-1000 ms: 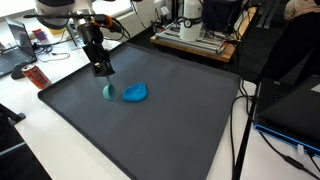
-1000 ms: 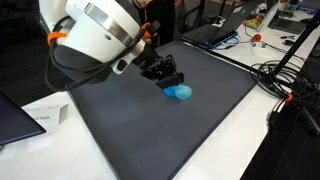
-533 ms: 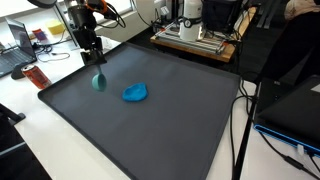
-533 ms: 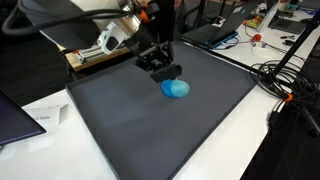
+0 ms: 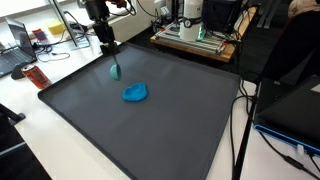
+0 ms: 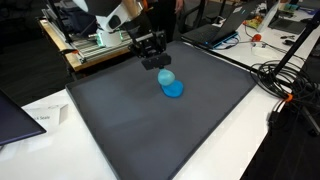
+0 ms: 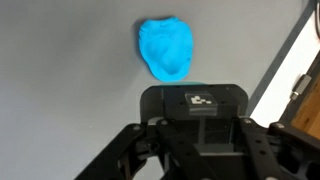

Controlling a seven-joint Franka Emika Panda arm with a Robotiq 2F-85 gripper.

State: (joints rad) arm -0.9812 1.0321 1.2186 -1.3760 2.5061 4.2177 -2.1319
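Note:
My gripper (image 5: 111, 60) hangs above the dark mat (image 5: 150, 130) and is shut on a small teal object (image 5: 115, 72) that dangles below the fingers. It also shows in the other exterior view, gripper (image 6: 158, 66) over teal object (image 6: 165, 77). A bright blue crumpled lump (image 5: 136, 93) lies on the mat just beside and below the held object (image 6: 175, 89). In the wrist view the blue lump (image 7: 165, 50) lies ahead of the gripper body, and only a teal sliver (image 7: 195, 84) of the held object shows; the fingertips are hidden.
The mat lies on a white table (image 5: 30, 130). A wooden stand with equipment (image 5: 195, 35) is behind the mat. A red can (image 5: 35, 76) and a laptop (image 5: 20, 50) are beside it. Cables and a black stand (image 6: 285, 70) lie at one edge.
The gripper has risen from the mat with the teal object in it and moved toward the mat's far edge. The blue lump has stayed in place.

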